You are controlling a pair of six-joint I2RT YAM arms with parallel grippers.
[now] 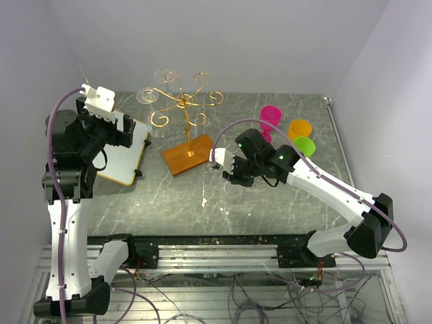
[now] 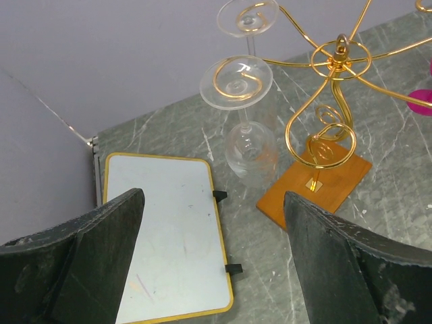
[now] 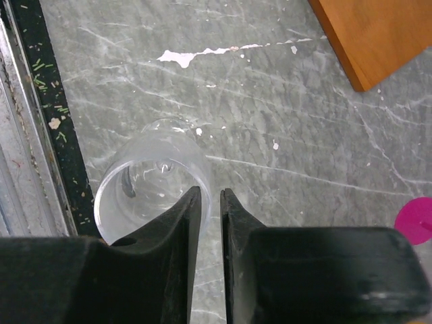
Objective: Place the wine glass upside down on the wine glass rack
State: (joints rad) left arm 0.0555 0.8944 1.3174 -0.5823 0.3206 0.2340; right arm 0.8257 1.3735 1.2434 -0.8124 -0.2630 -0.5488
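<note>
At the left of the table [image 1: 169, 202], the left gripper [image 2: 214, 199] hangs high with its jaws spread wide and nothing between them, above a white board [image 2: 169, 229] with a yellow edge. Next along stands the wine glass rack [image 1: 183, 101], upright on its orange-brown wooden base [image 1: 187, 154]. Two clear glasses already hang upside down from its left-hand scrolls, the nearer hung glass [image 2: 251, 152] with its bowl low beside the base. Right of the base, the wine glass [image 3: 145, 185] sits mouth-up on the table, close to the near rail and apart from the rack. The right gripper [image 3: 210, 194] comes down over it with its fingers [image 3: 179, 229] drawn almost together, seemingly one inside the rim and one outside, pinching the thin bowl wall. How firm that contact is cannot be told. Beyond the right arm stand a pink cup [image 1: 271, 117], an orange cup [image 1: 300, 128] and a green cup [image 1: 304, 145]. Hazards, in my judgement: a pinch on smooth glass at one point of the rim may slip or let the glass swing when it is lifted and turned over; the foot could strike a hung glass on approach; and a sideways push on a scroll could tip the light wire stand.
</note>
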